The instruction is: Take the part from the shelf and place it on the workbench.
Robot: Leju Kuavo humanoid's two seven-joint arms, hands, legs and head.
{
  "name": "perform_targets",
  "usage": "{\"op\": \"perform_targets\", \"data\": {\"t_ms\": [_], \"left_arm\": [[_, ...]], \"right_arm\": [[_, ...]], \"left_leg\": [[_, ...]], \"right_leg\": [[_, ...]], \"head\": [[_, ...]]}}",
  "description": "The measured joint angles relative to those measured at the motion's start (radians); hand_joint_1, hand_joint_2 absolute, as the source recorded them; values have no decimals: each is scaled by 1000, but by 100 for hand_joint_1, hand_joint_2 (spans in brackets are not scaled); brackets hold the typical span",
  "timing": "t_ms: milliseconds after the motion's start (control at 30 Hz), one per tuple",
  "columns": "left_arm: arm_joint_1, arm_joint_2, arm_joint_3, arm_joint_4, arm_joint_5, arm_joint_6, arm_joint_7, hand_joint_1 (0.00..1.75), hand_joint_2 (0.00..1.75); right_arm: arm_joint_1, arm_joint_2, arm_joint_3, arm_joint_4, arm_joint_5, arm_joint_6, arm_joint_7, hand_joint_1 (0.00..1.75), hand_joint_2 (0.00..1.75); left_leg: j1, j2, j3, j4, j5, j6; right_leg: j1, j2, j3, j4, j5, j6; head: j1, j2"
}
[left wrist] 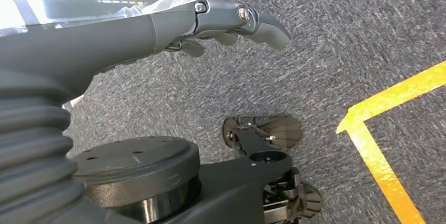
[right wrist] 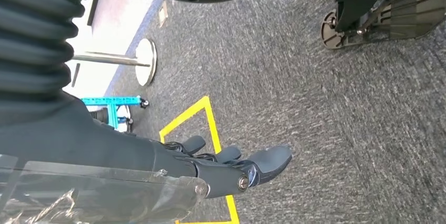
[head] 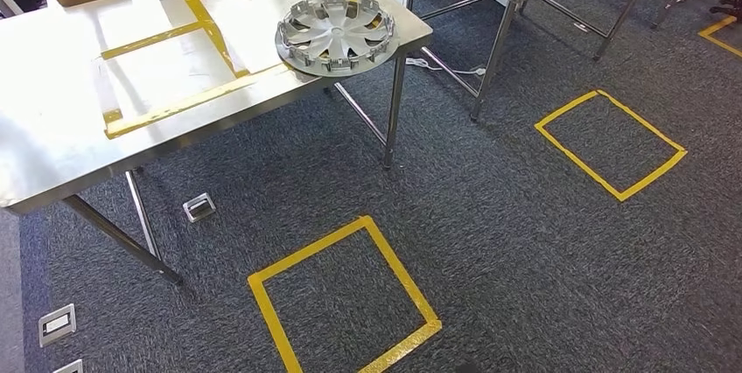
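The wheel cover [head: 337,34] lies flat at the steel workbench [head: 79,141] corner, at about 12 o'clock in the head view. Both the left hand [left wrist: 226,27] and right hand [right wrist: 226,169] hang over carpet, fingers loosely apart, holding nothing (neither clearly nearer).

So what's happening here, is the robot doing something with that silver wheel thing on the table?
Right now nothing is holding it. The wheel cover lies flat on the steel workbench, near its corner and partly over the yellow tape outline. The robot's left hand and right hand hang over the grey carpet with nothing in them. Judging by that, the part seems to be already set down.
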Motion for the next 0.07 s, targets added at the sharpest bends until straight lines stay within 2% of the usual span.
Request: {"op": "perform_targets", "data": {"t_ms": [67], "left_arm": [[0,1,0,0,0,0,0,0,0]], "right_arm": [[0,0,2,3,-2,-1,0,0,0]], "left_leg": [[0,0,0,0,0,1]], "right_leg": [[0,0,0,0,0,0]], "head": [[0,0]]}}
